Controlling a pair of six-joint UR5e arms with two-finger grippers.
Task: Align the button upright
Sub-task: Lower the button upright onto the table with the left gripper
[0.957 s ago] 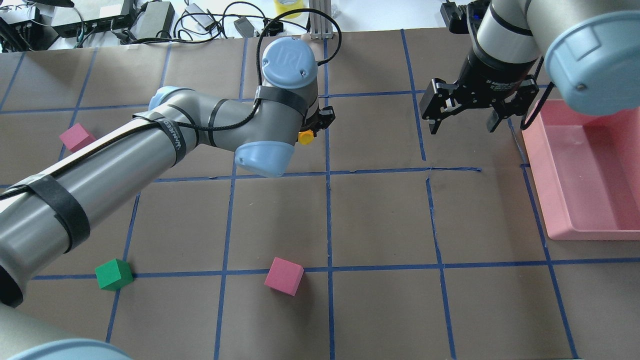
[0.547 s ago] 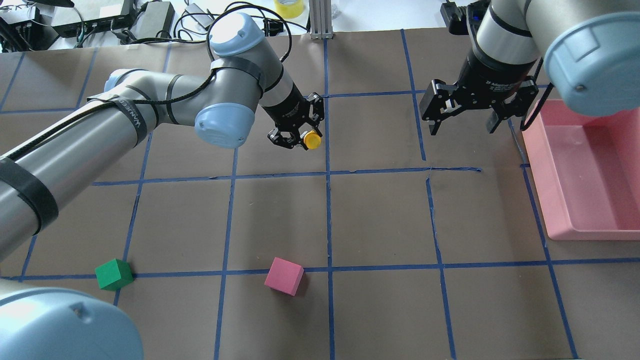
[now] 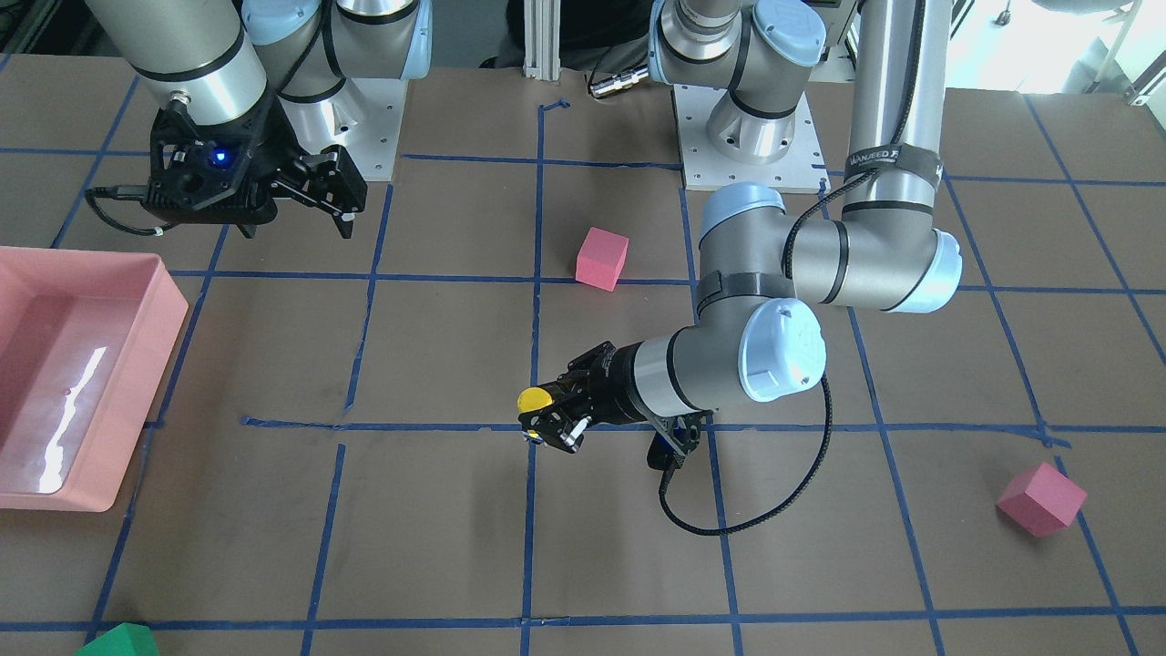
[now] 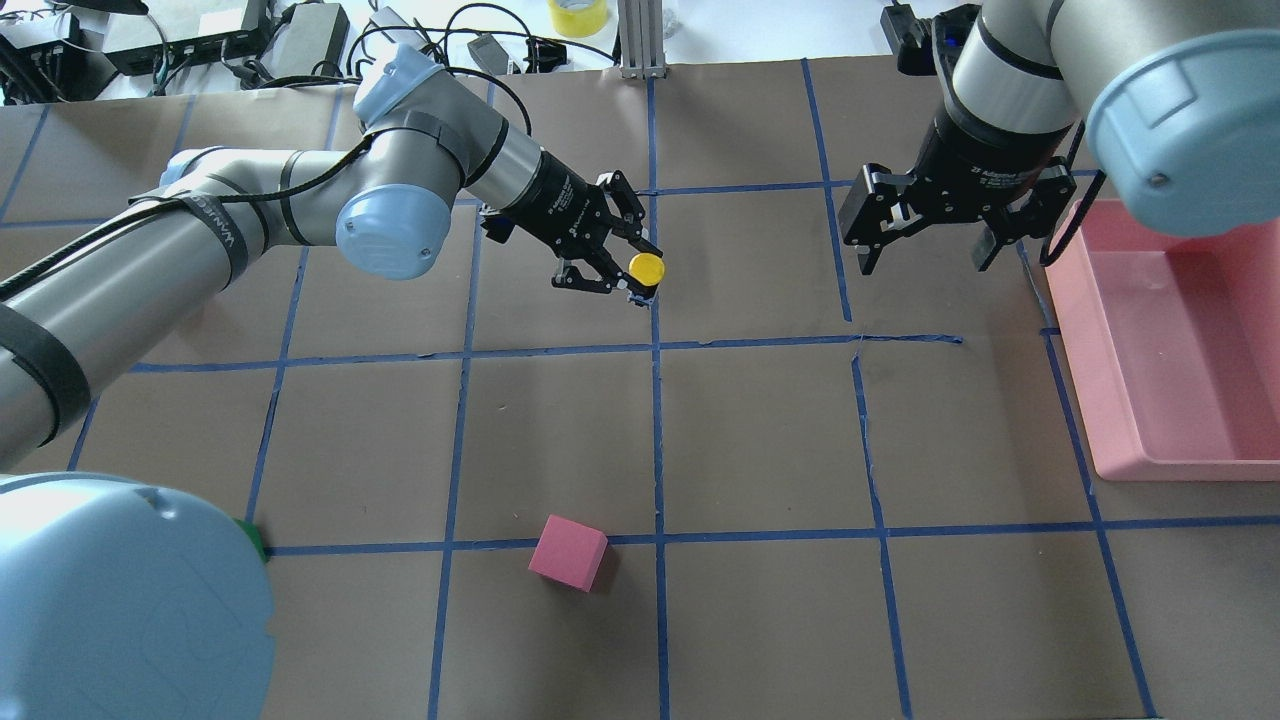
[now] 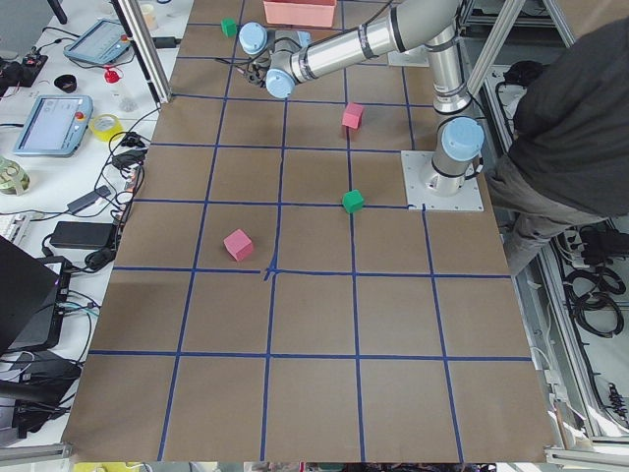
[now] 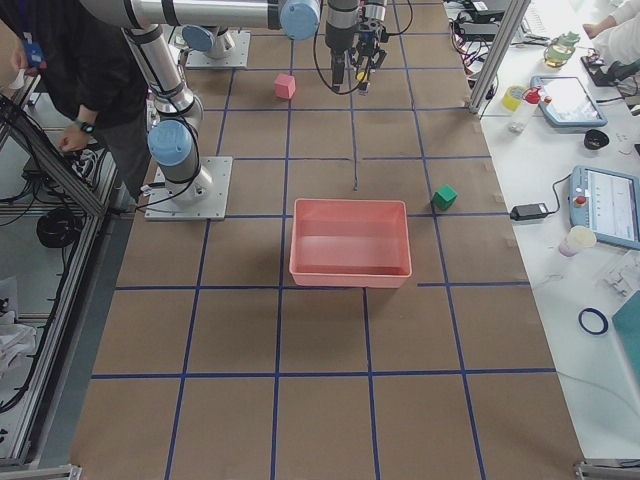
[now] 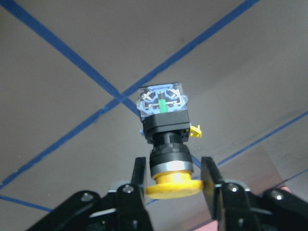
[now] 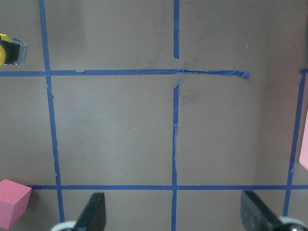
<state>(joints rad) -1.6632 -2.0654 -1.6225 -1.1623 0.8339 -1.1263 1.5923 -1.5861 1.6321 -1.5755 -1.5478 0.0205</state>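
Observation:
The button [image 4: 647, 268] has a round yellow cap, a black neck and a blocky base with clear contacts [image 7: 162, 100]. My left gripper [image 4: 625, 268] is shut on it, its two black fingers [image 7: 210, 179] pinching the yellow cap. The cap faces up toward the overhead camera and the base points down at a blue tape crossing. In the front-facing view the button [image 3: 533, 399] hangs at the tip of the left gripper [image 3: 549, 421]. Its base does not touch the table. My right gripper [image 4: 925, 250] hovers open and empty at the far right.
A pink tray [image 4: 1110, 400] lies at the right edge. One pink cube [image 4: 568, 551] sits near the front centre, another pink cube [image 3: 1041, 498] on the left side. A green cube [image 3: 123, 640] sits far right. A person [image 5: 570, 98] stands beside the robot's base.
My left wrist has swung round and the gripper has carried the button slightly right. The yellow cap has turned from sideways to facing up. The right arm has not moved.

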